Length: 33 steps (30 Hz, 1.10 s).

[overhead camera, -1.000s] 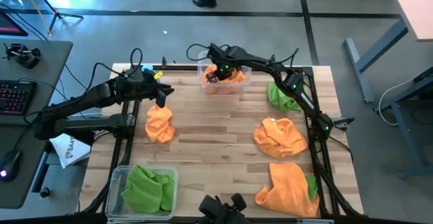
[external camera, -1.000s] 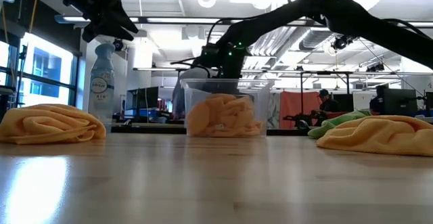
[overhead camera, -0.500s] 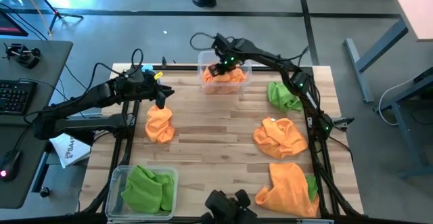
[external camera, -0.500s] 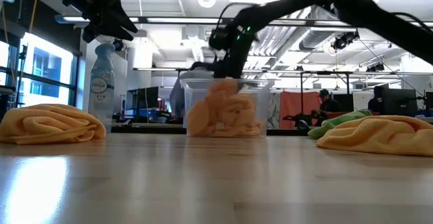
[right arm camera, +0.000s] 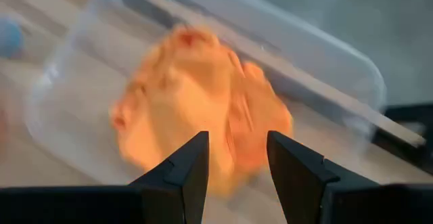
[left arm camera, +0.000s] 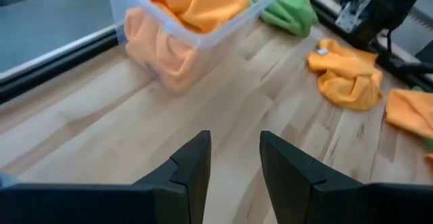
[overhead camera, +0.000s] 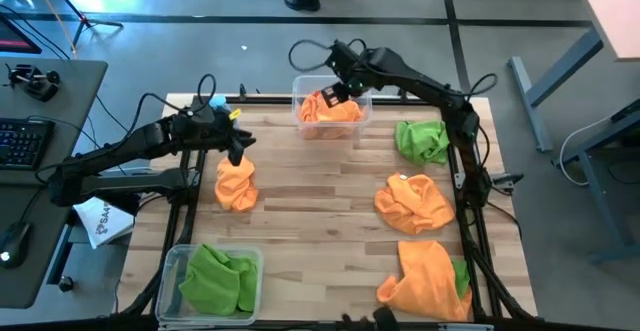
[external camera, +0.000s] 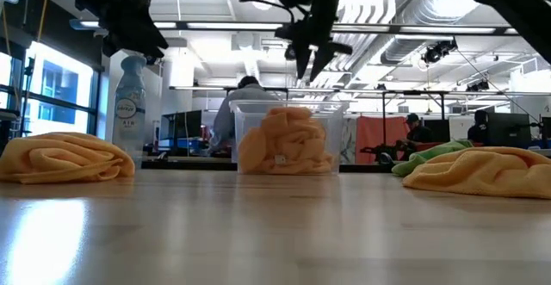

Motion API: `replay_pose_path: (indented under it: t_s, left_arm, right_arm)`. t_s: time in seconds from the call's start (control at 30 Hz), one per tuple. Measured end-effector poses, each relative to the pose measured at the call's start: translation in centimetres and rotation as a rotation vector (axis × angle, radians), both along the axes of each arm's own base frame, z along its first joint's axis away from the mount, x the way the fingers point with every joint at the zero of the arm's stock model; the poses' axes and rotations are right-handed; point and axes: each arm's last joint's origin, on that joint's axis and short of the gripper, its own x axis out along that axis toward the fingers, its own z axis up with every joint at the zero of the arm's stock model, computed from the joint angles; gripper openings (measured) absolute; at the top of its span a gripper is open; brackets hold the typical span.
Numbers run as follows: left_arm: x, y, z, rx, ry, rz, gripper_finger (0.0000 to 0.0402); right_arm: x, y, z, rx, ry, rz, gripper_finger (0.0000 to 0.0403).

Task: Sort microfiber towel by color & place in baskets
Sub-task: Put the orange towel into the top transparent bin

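Right pincer [overhead camera: 344, 83] hangs with jaws apart and empty above the far basket [overhead camera: 304, 96]; orange towel [overhead camera: 328, 109] heaped inside.
Risk, as I judge it: the heap stands just below the rim and could snag. Left pincer [overhead camera: 238, 147], jaws apart and empty, hovers over another orange towel [overhead camera: 235, 184] on the worktop [overhead camera: 320, 201].

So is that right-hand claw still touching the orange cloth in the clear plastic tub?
Apart. In the low view the right gripper hangs open above the orange microfiber towel in the clear plastic tub, with background showing between them.
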Motion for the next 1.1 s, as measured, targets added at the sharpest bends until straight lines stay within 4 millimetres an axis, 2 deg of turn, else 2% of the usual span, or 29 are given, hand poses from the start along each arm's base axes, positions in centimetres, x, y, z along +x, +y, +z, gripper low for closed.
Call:
replay_pose_path:
  t_s: [0.2, 0.3, 0.4, 0.57, 0.8, 0.93, 1.1]
  left_arm:
    - [0.1, -0.3, -0.1, -0.038, -0.010, -0.091, 0.0117]
    - [0.1, -0.4, -0.1, -0.058, -0.012, -0.134, 0.0117]
    - [-0.1, -0.6, -0.2, -0.075, -0.005, -0.152, 0.0117]
    - [-0.9, -0.9, -0.7, -0.114, 0.064, -0.149, 0.0117]
    - [-2.0, -1.1, -2.8, -0.176, 0.361, -0.053, 0.0117]
    - [-2.1, -0.8, -3.8, -0.186, 0.535, 0.003, 0.0117]
    - [-1.1, -0.3, -5.3, -0.222, 0.701, -0.005, 0.0117]
  right_arm:
    - [1.6, 4.6, -1.8, 0.051, 0.070, -0.006, 0.0132]
    - [2.2, 7.7, -2.5, 0.050, 0.082, -0.025, 0.0116]
    - [2.1, 10.9, -2.7, 0.044, 0.078, -0.052, 0.0098]
    - [-0.1, 16.6, -2.8, 0.021, 0.061, -0.113, 0.0065]
    - [-5.0, 24.7, -5.2, 0.054, 0.037, -0.172, 0.0026]
    - [-7.0, 27.8, -7.0, 0.098, 0.078, -0.163, 0.0016]
    - [-7.5, 29.9, -8.9, 0.110, 0.023, -0.169, 0.0014]
